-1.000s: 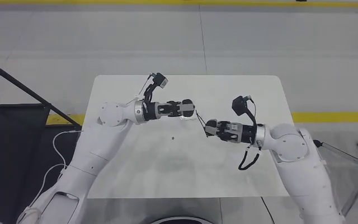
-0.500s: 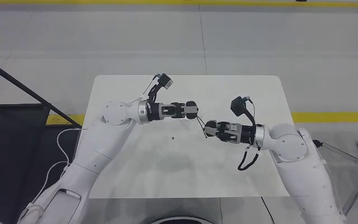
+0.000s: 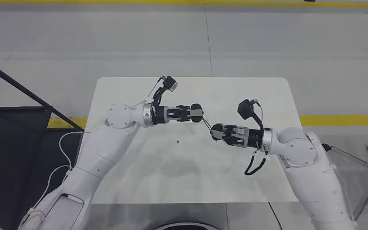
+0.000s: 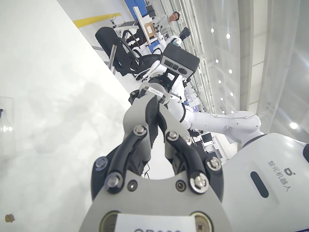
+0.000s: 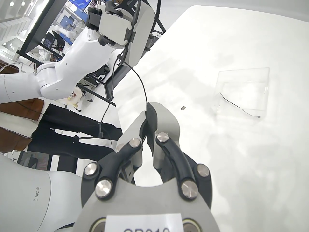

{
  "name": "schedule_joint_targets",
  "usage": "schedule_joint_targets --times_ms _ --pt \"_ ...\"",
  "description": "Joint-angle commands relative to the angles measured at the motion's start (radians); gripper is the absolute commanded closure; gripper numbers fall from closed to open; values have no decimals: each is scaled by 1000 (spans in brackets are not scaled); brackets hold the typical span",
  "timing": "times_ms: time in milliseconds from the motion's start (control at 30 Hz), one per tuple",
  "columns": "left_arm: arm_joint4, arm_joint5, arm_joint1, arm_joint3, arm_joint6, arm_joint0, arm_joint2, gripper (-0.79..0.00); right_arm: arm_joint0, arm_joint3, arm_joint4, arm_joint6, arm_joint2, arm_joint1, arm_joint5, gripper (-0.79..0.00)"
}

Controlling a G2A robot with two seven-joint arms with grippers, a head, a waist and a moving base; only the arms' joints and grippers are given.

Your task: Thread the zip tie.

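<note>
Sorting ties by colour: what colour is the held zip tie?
Black; the zip tie shows best in the right wrist view.

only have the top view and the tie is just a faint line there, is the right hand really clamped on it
Observer: Yes. The right wrist view shows the right hand shut on the zip tie, which arcs up to the left hand.
Operator: left hand closed too
Observer: Yes, the left wrist view shows its fingers pressed together.
Operator: anything else nearby i cant see
Observer: A clear tray holding a second zip tie.
</note>
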Motion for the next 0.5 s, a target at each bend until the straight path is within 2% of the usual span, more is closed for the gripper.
schedule_joint_targets --times_ms 0,467 --pt "0 0 0 1 0 0 0 0 0 -1 3 -2 -1 2 0 0" --pt "26 -18 9 1 74 19 -48 0 -18 9 108 0 32 20 -62 0"
